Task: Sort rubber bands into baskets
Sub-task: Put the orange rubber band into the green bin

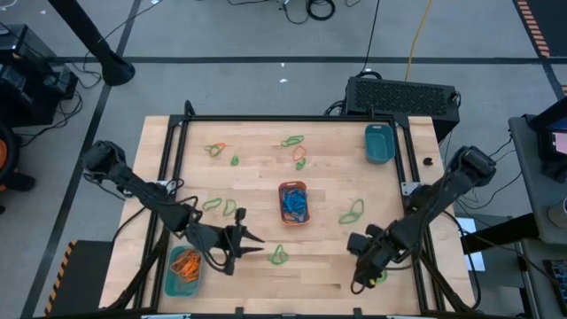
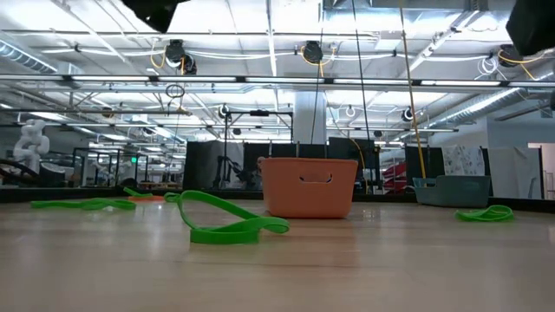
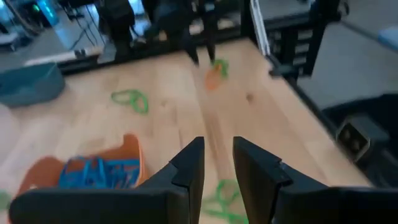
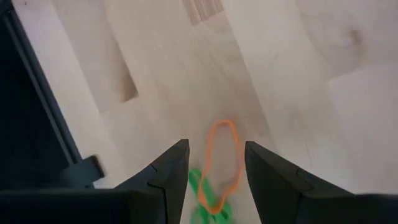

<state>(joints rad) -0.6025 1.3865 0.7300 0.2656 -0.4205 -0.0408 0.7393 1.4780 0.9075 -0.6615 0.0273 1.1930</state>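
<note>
My left gripper is open and empty near the table's front left, just left of a green rubber band; that band also shows in the left wrist view. My right gripper is open at the front right. In the right wrist view its fingers stand either side of an orange band and a green band lying on the table. An orange basket holds blue bands at mid table. A teal basket holds orange bands at the front left. Another teal basket stands at the far right.
Loose green bands and orange bands lie scattered over the wooden table. A black frame runs along the table's far and side edges. Bare wood lies between the two grippers along the near edge.
</note>
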